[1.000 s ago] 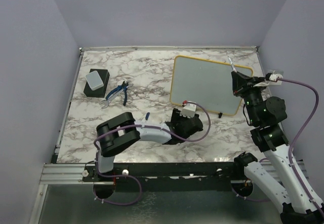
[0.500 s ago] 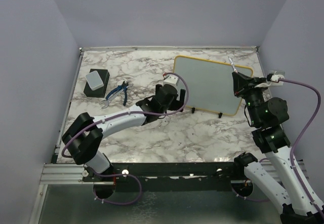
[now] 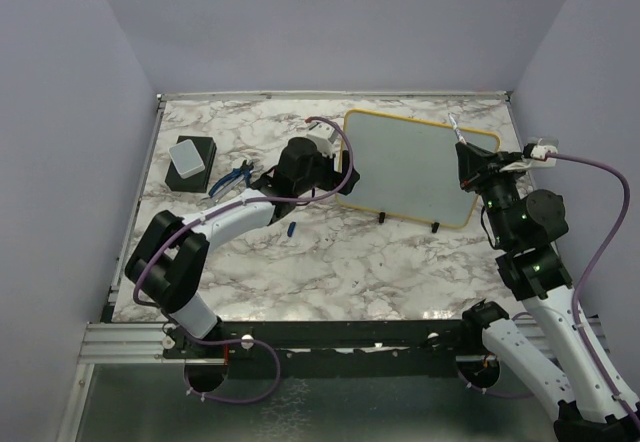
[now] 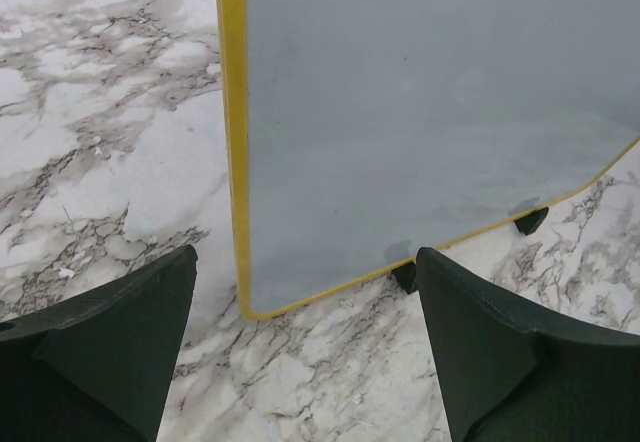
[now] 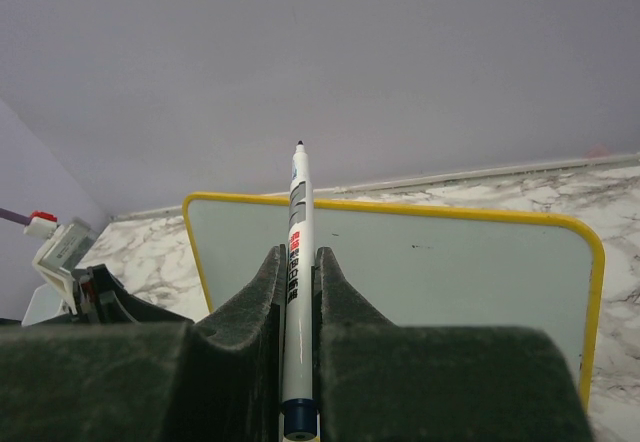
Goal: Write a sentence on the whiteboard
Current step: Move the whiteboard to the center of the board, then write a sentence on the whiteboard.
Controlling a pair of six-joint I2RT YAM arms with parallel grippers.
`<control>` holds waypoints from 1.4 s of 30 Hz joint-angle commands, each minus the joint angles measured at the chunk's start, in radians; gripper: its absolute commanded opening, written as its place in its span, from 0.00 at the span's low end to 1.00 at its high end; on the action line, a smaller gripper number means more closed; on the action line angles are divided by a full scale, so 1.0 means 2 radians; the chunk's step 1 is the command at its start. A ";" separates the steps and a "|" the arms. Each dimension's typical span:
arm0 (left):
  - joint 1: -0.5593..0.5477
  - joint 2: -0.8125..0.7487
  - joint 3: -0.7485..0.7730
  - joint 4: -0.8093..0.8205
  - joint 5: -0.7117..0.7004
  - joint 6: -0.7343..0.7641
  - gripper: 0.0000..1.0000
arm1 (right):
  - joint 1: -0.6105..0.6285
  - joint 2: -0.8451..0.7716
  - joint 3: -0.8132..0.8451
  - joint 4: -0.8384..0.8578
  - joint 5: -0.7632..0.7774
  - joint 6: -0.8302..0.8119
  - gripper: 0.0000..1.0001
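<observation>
Since half a second ago the left arm (image 3: 225, 222) has swung farther back, so the left gripper (image 4: 305, 257) now faces the left edge of the whiteboard (image 3: 415, 167) instead of sitting lower, by its near-left corner. The table (image 3: 330, 272) shows open marble in front of the board and between the two arms. The board stands at the back right, close to the back rim. Its long axis runs left to right, with the right end a little nearer. The left arm lies low and stretched, jaws apart, and they do not touch the yellow frame. The right arm (image 3: 530, 262) rises at the right side. The right gripper (image 5: 300, 262) is clamped on a marker (image 5: 297, 212) whose tip points up and away. An eraser (image 3: 188, 162) and pliers (image 3: 232, 182) lie at the left. A small blue piece (image 3: 291, 229) lies beside the left forearm.
</observation>
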 commanded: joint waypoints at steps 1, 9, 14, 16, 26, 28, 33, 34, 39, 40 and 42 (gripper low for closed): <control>0.006 0.033 0.025 0.038 0.037 0.021 0.91 | -0.004 0.000 0.013 -0.007 -0.008 -0.004 0.01; 0.006 0.067 0.045 0.048 0.041 0.024 0.91 | -0.004 0.002 0.013 -0.007 -0.005 -0.006 0.01; 0.000 0.069 0.049 0.053 0.053 0.017 0.91 | -0.004 0.003 0.012 -0.006 -0.005 -0.006 0.01; -0.004 0.068 0.049 0.055 0.054 0.015 0.91 | -0.004 0.003 0.012 -0.006 -0.005 -0.007 0.01; -0.025 0.088 0.066 0.058 0.059 0.014 0.91 | -0.004 0.003 0.012 -0.007 -0.004 -0.006 0.01; -0.030 0.091 0.070 0.057 0.056 0.014 0.91 | -0.004 0.002 0.011 -0.007 -0.003 -0.006 0.01; -0.032 0.092 0.070 0.056 0.044 0.015 0.91 | -0.004 0.001 0.012 -0.009 -0.002 -0.007 0.01; -0.032 0.090 0.068 0.053 0.034 0.015 0.92 | -0.004 0.001 0.012 -0.009 -0.003 -0.008 0.01; -0.024 0.060 0.064 0.015 -0.009 0.008 0.97 | -0.004 0.004 0.008 -0.007 -0.044 -0.030 0.01; -0.022 0.051 0.063 -0.001 -0.012 0.008 0.99 | -0.004 0.005 0.006 -0.003 -0.063 -0.033 0.01; -0.017 0.028 0.061 -0.026 -0.018 0.009 0.99 | -0.004 0.010 0.003 0.005 -0.117 -0.038 0.01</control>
